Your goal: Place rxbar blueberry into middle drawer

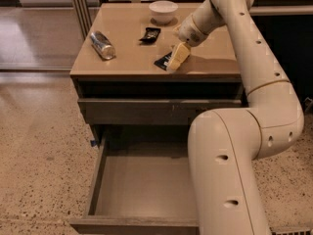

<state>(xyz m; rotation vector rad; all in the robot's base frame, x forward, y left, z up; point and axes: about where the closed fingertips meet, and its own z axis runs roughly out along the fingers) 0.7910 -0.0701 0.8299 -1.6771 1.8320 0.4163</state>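
Observation:
The rxbar blueberry [162,61], a slim black bar with a white label patch, lies on the wooden cabinet top [132,58] near its front edge. My gripper [177,58] is down at the bar's right end, touching or right over it, and hides part of it. The middle drawer [142,185] is pulled out wide below, with a bare grey floor and nothing in it.
A silver can [102,45] lies on its side at the top's left. A small squarish black packet [150,34] and a white bowl [163,10] sit at the back. A shut grey drawer front [146,110] is above the open drawer. My arm [230,170] overhangs the drawer's right side.

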